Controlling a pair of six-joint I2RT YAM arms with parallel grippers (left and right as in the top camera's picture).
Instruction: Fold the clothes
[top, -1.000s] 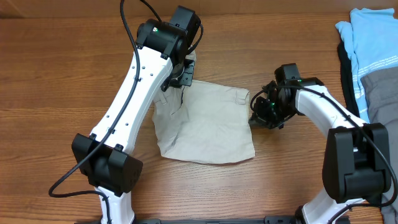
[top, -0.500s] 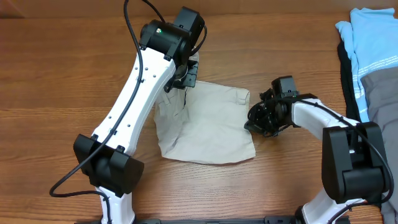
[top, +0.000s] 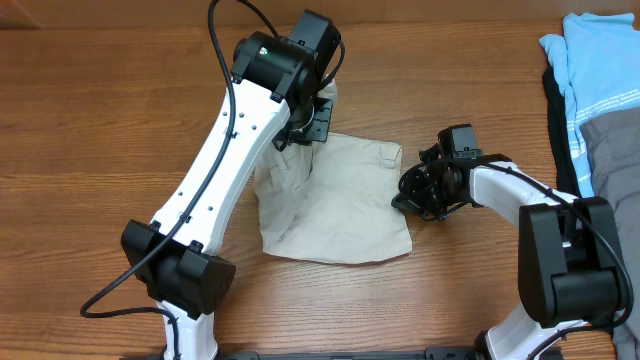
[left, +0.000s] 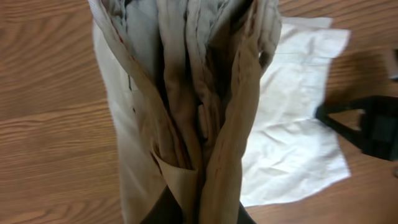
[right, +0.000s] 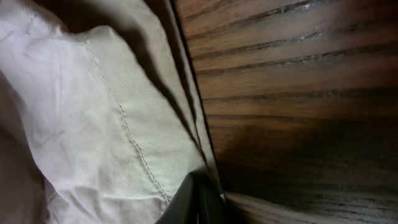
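The beige shorts (top: 340, 205) lie on the wooden table, partly folded. My left gripper (top: 310, 118) is shut on the shorts' upper left edge and holds that part bunched and lifted; in the left wrist view the gathered cloth (left: 193, 106) hangs from the jaws (left: 200, 208). My right gripper (top: 412, 195) is low at the shorts' right edge. In the right wrist view its fingers (right: 198, 202) are closed together at a seamed hem (right: 124, 149) of the shorts.
A pile of other garments sits at the table's far right: light blue (top: 598, 70), grey (top: 612, 150) and black (top: 560, 120). Bare wood table (top: 90, 130) lies to the left and in front of the shorts.
My left gripper has moved right, dragging the lifted edge of the shorts with it. My right gripper has come down at the shorts' right edge and stayed there.
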